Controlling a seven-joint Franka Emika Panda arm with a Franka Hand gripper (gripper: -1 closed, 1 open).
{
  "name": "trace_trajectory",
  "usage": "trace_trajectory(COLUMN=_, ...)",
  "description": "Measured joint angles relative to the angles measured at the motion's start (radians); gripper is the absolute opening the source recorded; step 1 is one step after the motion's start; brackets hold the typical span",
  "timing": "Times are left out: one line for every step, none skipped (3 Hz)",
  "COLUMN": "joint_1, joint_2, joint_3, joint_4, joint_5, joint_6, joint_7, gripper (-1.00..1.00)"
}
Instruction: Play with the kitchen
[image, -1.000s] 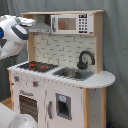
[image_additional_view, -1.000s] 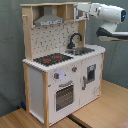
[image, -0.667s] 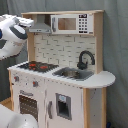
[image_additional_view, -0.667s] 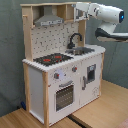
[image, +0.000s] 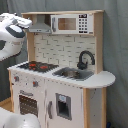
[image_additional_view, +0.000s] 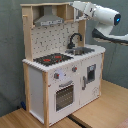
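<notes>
Since a second ago my arm (image_additional_view: 102, 14) has edged toward the kitchen (image_additional_view: 60, 60) top; jaws unreadable, so I judge approach continues, next picking a contact.

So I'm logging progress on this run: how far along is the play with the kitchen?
Nothing looks changed on the kitchen: the oven door is closed and the hob bare. In hand: the arm is raised out in front, level with the top of the unit. Actual contact with any part is left.
</notes>
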Motion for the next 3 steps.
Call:
trace_trajectory(joint_1=-0.044, joint_2=-0.048, joint_3=0.003, joint_4=0.021, joint_5=0.0, joint_6=-0.021, joint_7=0.082, gripper=1.0)
trace_trajectory(joint_1=-0.086, joint_2=-0.098, joint_3=0.002, joint_4=0.042, joint_5=0.001, joint_6=-0.049, joint_7=0.167, gripper=1.0)
trace_trajectory(joint_1=-0.123, joint_2=-0.146, joint_3=0.0, joint_4=0.062, joint_5=0.001, joint_6=-0.084, joint_7=0.251, gripper=1.0)
